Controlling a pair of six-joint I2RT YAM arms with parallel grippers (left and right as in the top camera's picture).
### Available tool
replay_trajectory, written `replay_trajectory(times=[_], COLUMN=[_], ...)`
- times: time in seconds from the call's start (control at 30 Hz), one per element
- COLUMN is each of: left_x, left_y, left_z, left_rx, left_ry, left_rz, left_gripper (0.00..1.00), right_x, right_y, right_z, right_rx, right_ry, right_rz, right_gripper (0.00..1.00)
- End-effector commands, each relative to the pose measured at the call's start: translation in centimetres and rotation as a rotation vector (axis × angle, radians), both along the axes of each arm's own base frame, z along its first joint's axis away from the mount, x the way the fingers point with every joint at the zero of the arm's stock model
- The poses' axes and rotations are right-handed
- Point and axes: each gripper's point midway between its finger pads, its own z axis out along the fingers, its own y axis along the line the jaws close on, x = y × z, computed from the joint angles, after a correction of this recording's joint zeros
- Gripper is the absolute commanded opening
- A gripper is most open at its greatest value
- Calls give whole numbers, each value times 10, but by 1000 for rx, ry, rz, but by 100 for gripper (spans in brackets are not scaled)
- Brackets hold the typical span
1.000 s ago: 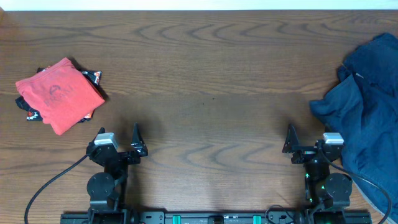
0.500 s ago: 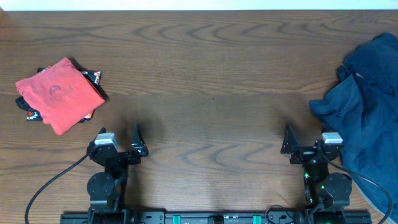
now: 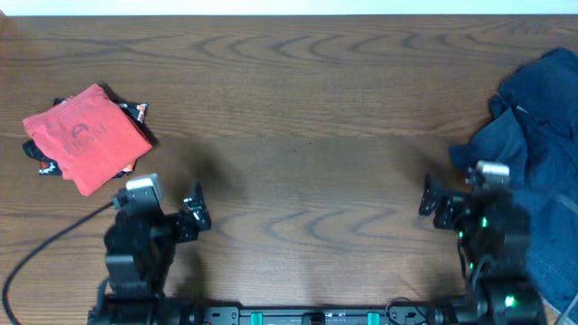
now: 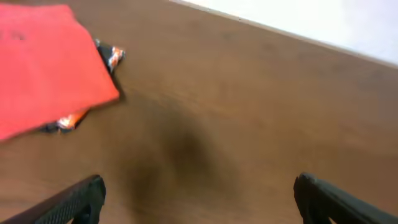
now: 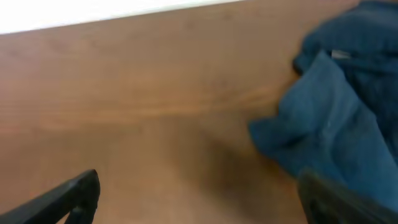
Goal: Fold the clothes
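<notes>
Wooden tabletop (image 3: 307, 90) took up nearly the whole overhead view, its middle bare between the two arms. Next in bulk was the navy heap of clothes (image 3: 533, 135) at the right edge, crumpled and unfolded, with one loose flap reaching toward the centre. In the right wrist view that flap lay just ahead and to the right of the fingers. Far smaller, at the left, the red top (image 3: 86, 135) lay as a flat, squared packet with its faded round print facing up. It rested on a dark printed garment (image 3: 137, 112), of which only the corners showed from underneath. That pile looked finished, so by my reading the job stood between garments: one batch stacked, the navy pieces not yet begun.

The right gripper (image 3: 433, 203) hung near the front of the table, just beside the navy heap. Its jaws were spread wide and held nothing. The left gripper (image 3: 196, 210) sat below and to the right of the red packet, likewise spread and empty, touching no cloth.

The next move probably called for the right arm to reach into the near flap of the navy heap, pinch a single layer and draw one garment out to the bare middle. The left arm would then need to take an opposite edge so the piece could be spread flat. Which seam or waistband offered the best hold could not be told from the blurred wrist view.
</notes>
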Motion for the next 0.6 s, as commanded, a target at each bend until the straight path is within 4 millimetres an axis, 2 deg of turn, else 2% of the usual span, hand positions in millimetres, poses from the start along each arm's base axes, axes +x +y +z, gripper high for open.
replay_trajectory(times=[0.0, 0.2, 0.27, 0.37, 0.43, 0.57], left_x=[4, 10, 12, 13, 14, 14], left_y=[-1, -1, -2, -8, -8, -8], left_z=[9, 7, 2, -3, -5, -6], left_rx=[-13, -13, -18, -37, -38, -38], left_ry=[88, 239, 267, 292, 302, 307], left_rz=[1, 2, -5, -29, -30, -29], left_gripper=[98, 98, 98, 98, 98, 98], right_x=[13, 36, 42, 42, 37, 27], right_y=[-10, -16, -27, -55, -73, -87], right_z=[6, 0, -7, -23, -41, -80], right_rx=[-62, -100, -163, -275, -329, -338], right_ry=[120, 331, 370, 451, 543, 716], right_rz=[-19, -42, -71, -187, -244, -263], right_gripper=[99, 99, 99, 94, 95, 97])
